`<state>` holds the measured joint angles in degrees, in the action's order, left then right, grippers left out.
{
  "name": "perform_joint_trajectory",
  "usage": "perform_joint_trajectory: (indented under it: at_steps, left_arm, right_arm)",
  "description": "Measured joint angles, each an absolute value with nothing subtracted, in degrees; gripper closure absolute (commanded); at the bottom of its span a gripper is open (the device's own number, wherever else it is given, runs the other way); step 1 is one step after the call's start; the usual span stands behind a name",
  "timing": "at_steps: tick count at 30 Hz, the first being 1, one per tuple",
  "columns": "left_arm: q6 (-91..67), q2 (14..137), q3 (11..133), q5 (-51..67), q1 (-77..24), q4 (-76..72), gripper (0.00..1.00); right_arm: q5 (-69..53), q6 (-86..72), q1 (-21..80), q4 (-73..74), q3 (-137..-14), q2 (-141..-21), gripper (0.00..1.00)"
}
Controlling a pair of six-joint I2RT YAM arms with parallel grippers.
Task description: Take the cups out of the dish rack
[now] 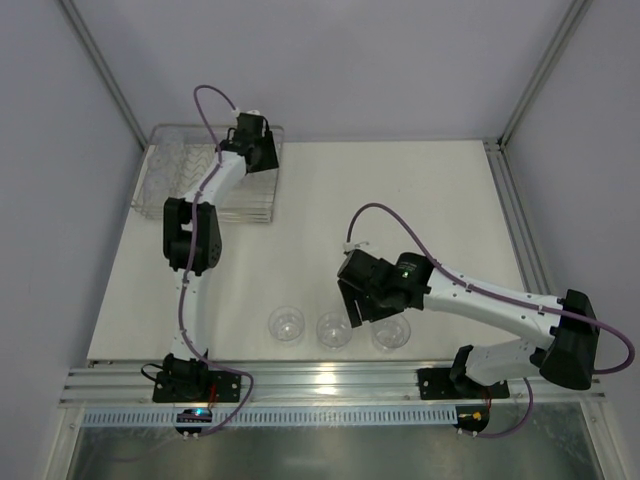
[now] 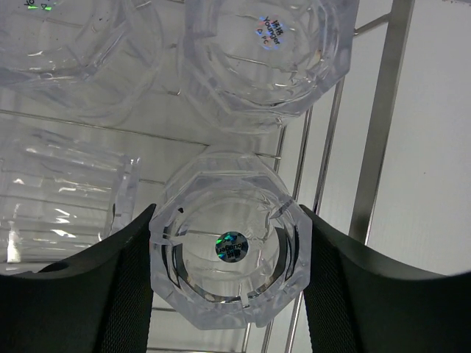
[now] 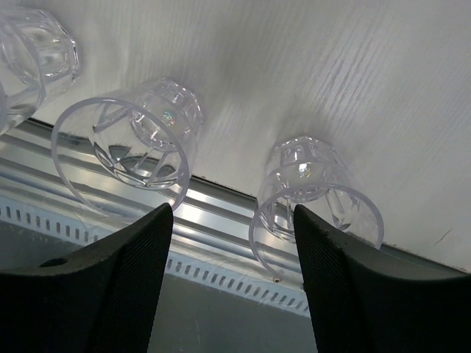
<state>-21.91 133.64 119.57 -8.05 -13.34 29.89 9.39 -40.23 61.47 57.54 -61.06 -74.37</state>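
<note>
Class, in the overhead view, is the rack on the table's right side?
No, the rack sits in the table's far left corner.

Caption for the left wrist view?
Left gripper, jaws flanking a clear cup, base toward camera, among other cups in the dish rack.

Three clear cups stand upright along the edge of the white desk (image 3: 331,73) beside a metal rail (image 3: 213,198), the left cup (image 3: 33,55) partly cut off, then the middle cup (image 3: 129,143) and the right cup (image 3: 316,195), with the right gripper (image 3: 232,213) over them, fingers apart, holding nothing.
</note>
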Motion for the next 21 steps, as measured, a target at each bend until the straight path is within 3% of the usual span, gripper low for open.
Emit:
perform_joint_trajectory:
  at_steps: [1,3,13,16,21]
  left_arm:
    - [-21.9,133.6,119.6,-8.1,-13.4,30.0,0.83]
    - [-22.0,133.6,119.5,-7.9,-13.3,30.0,1.00]
    - [-24.6,126.1,111.2,-7.9,-13.1,31.6,1.00]
    - [-27.2,119.9,106.3,-7.1,-12.5,31.7,1.00]
    - [-33.1,103.6,93.4,-2.6,-11.4,27.9,1.00]
  right_arm:
    - [9.6,-40.1,61.4,57.5,-61.6,-74.4,0.30]
    - [9.9,-39.7,61.1,57.4,-62.5,-74.3,0.30]
    - [6.9,-36.3,56.9,48.8,-67.2,-70.2,0.12]
    - [1.5,-35.6,52.1,44.0,-67.2,-68.2,0.02]
    - [-7.7,-34.7,45.4,34.5,-65.6,-66.7,0.00]
